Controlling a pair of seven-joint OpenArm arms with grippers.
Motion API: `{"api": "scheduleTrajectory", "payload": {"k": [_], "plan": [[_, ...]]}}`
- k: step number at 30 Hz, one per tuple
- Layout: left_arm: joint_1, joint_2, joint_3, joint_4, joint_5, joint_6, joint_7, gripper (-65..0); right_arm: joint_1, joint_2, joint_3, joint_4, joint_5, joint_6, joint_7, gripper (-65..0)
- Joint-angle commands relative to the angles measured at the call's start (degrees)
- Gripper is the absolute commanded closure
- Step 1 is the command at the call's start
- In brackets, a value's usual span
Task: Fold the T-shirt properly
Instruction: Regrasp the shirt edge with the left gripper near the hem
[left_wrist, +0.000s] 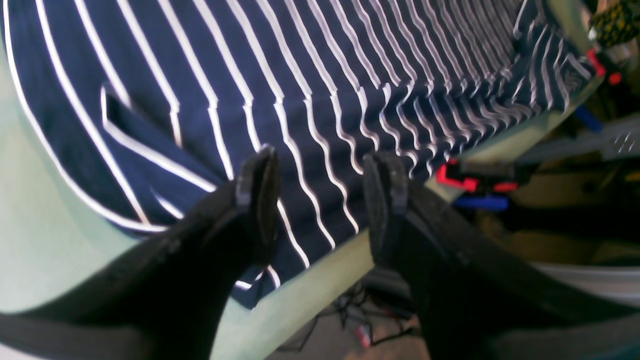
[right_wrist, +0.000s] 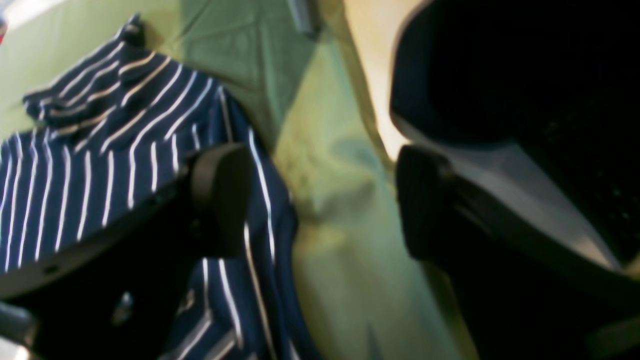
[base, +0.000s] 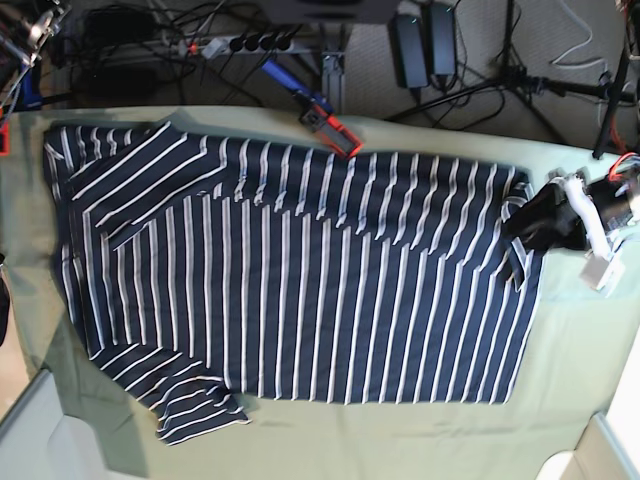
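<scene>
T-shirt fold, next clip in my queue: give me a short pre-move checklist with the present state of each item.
1. T-shirt spread flat on the green cloth: no, its far side is already folded over onto the body, and the sleeve at the lower left is rumpled.
2. Left end effector open: ok, jaws apart with nothing between them.
3. Left end effector over a shirt edge: ok, it hangs by the hem.
4. Right end effector open: ok, jaws wide apart.
5. Right end effector empty: ok, only cloth shows between the fingers.
6. Right arm's place in the base view: upper left edge, it is partly out of frame.
</scene>
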Motion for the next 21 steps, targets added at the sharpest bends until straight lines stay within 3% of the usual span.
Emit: {"api": "scheduleTrajectory", "payload": {"k": [1,7,11,16,21], "plan": [[-0.04,-1.16,-0.55,1.05,-0.28,-1.15,-0.94,-30.6,3.80,1.60,-1.51,-2.34,-0.96,2.01,1.97,-44.3],[1.38,-1.27,-0.55,1.18,0.04,-1.15,-1.57,-30.6,18.38,1.66,-13.33,-25.27,-5.75,0.31,8.61,-44.3],[1.38,-1.27,-0.55,1.18,0.02,-1.15,-1.57,-30.6,23.76,1.62,-21.44,-37.44,-7.37,0.31,14.14,-44.3],[1.36,-1.27,-0.55,1.18,0.00,-1.15,-2.03,-30.6,24.00,-0.66,-27.65,-40.04,-9.29,0.33,16.76,-44.3],[1.36,-1.27,-0.55,1.18,0.00,-1.15,-2.03,-30.6,24.00,-3.85,-28.83,-39.65,-10.43,0.33,17.29,-44.3]]}}
